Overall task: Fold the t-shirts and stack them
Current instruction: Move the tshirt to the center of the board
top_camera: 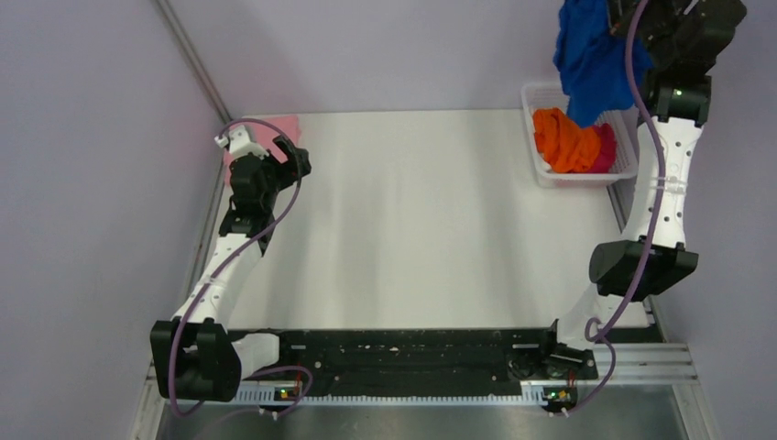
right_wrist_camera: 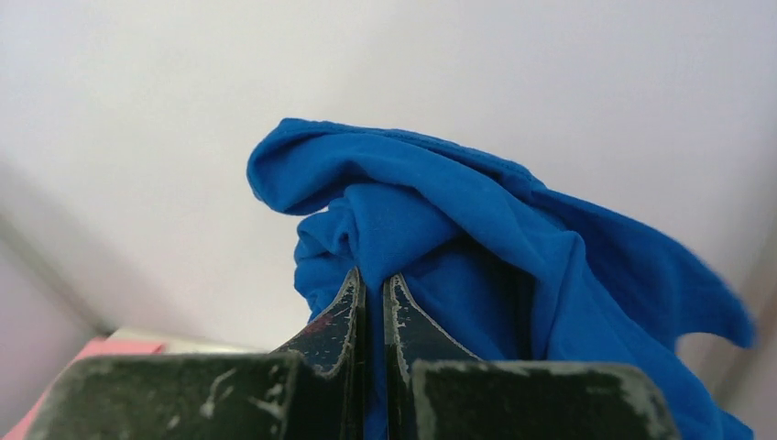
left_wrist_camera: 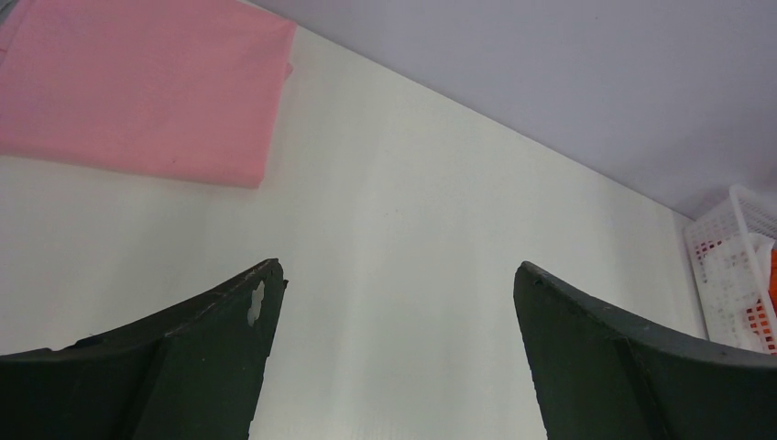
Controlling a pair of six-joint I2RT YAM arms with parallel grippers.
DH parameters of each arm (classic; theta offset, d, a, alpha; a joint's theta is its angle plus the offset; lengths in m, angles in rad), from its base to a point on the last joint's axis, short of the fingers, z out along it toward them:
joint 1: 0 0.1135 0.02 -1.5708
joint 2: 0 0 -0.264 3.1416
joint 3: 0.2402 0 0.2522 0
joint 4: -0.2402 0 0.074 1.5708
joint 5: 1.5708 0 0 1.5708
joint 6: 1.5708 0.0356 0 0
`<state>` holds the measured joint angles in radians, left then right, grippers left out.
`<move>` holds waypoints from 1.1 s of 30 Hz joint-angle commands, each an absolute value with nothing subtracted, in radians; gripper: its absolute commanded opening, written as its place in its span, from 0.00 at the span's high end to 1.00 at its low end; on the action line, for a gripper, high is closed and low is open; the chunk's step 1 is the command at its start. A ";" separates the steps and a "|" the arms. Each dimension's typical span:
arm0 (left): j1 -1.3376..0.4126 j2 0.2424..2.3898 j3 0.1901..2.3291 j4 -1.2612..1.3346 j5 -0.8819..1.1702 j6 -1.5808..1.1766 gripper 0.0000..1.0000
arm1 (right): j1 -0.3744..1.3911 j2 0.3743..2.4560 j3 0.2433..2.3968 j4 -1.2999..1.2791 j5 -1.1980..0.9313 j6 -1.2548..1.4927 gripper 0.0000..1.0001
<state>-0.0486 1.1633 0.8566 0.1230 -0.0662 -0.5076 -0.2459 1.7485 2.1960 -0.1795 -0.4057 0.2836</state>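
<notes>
My right gripper (top_camera: pixel 616 20) is shut on the royal blue t-shirt (top_camera: pixel 586 60) and holds it bunched up high above the basket; in the right wrist view the blue cloth (right_wrist_camera: pixel 476 238) is pinched between the fingers, gripper (right_wrist_camera: pixel 374 280). Its white print is hidden. The orange t-shirt (top_camera: pixel 563 139) and the magenta one (top_camera: pixel 607 147) lie crumpled in the basket. The pink t-shirt (top_camera: pixel 279 128) lies folded flat at the table's far left corner, also in the left wrist view (left_wrist_camera: pixel 137 87). My left gripper (left_wrist_camera: pixel 399 270) is open and empty, next to the pink tee (top_camera: pixel 298 160).
The white mesh basket (top_camera: pixel 541 170) stands at the table's far right; it also shows in the left wrist view (left_wrist_camera: pixel 728 266). The white table (top_camera: pixel 412 220) is bounded by grey walls at the back and sides. A black rail runs along the near edge.
</notes>
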 commanded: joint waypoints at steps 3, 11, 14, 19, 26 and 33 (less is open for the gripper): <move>-0.049 1.131 0.842 0.181 -0.054 -0.524 0.01 | -0.060 1.742 2.240 -0.112 -0.735 0.300 1.00; -0.049 1.099 0.820 0.147 -0.087 -0.534 0.01 | 0.118 1.729 2.168 -0.164 -1.046 0.222 1.00; -0.049 1.103 0.808 0.147 -0.085 -0.553 0.01 | 0.125 1.668 1.900 -0.185 -1.042 0.102 0.95; -0.049 1.133 0.822 0.095 -0.071 -0.573 0.01 | 0.124 1.573 1.419 -0.172 -0.434 0.019 0.58; -0.049 1.235 0.873 -0.035 -0.012 -0.603 0.01 | 0.123 1.620 1.343 -0.268 0.071 0.051 0.01; -0.088 1.393 0.909 -0.188 0.185 -0.642 0.01 | 0.122 1.644 1.341 -0.182 -0.072 0.074 0.01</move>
<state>-0.0547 1.3399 0.8627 -0.0811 0.0628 -0.6106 0.1211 1.6627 1.3029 -0.2596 -0.0322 0.0555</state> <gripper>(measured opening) 0.990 0.985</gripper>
